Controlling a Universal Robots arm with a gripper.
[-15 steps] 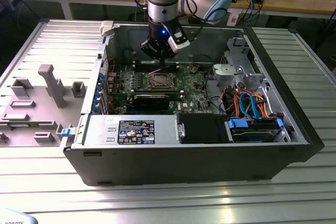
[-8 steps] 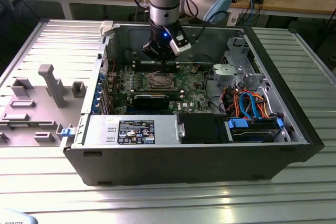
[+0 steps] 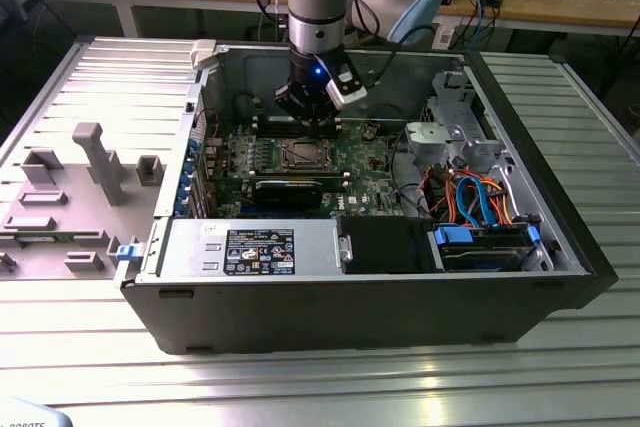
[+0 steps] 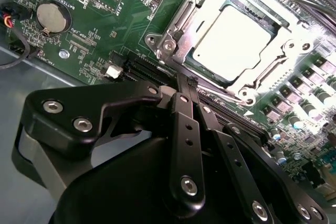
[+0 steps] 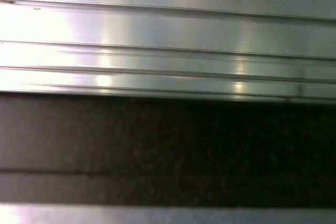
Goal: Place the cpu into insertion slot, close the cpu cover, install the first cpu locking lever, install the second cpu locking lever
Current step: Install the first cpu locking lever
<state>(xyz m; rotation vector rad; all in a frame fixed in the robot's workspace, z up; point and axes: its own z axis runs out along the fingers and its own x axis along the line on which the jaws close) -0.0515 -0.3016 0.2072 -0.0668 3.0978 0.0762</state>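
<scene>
My gripper [image 3: 312,119] hung low inside the open computer case [image 3: 560,247], just behind the insertion slot [image 3: 303,155]. Above the slot the way stood open. A long black card [image 3: 288,190] lay close in front of it, a silver drive cage [image 3: 450,132] rose toward the exterior view's right, and the case's wall [image 3: 195,137] closed the exterior view's left.

Ribbed metal table [image 3: 300,387]; cluttered wooden bench [image 3: 560,2] behind.

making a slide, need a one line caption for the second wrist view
Gripper poised at the edge of the cpu cover, closed over the cpu on the green motherboard.
</scene>
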